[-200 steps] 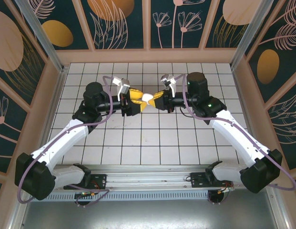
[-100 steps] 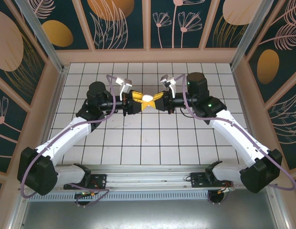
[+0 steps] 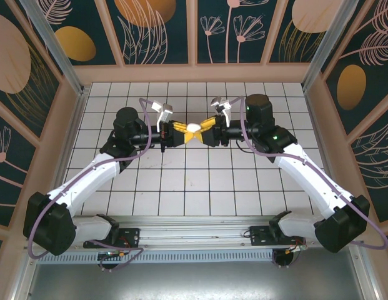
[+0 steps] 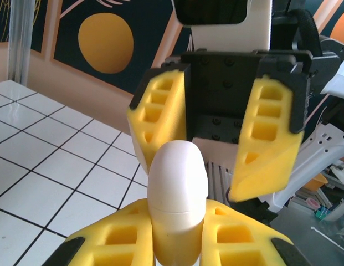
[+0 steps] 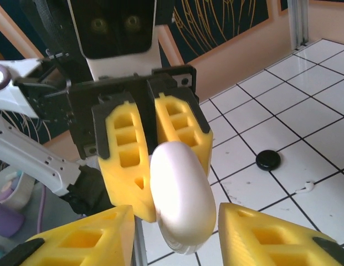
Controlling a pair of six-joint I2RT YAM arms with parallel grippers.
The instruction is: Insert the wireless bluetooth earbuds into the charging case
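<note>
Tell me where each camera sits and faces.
Top external: above and behind the bases, looking down at the tiled table; both arms, left gripper and right gripper meeting at the white case.
Left wrist: on the left arm, facing the right gripper; own fingers clamp the case.
Right wrist: on the right arm, facing the left gripper; own fingers spread open.
Shared: the case, in all three.

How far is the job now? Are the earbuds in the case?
Done: the charging case is picked up. In hand: the left tool grips it, lid closed; the right tool stands open. Left: a white earbud lies on the tiles, not inserted.
</note>
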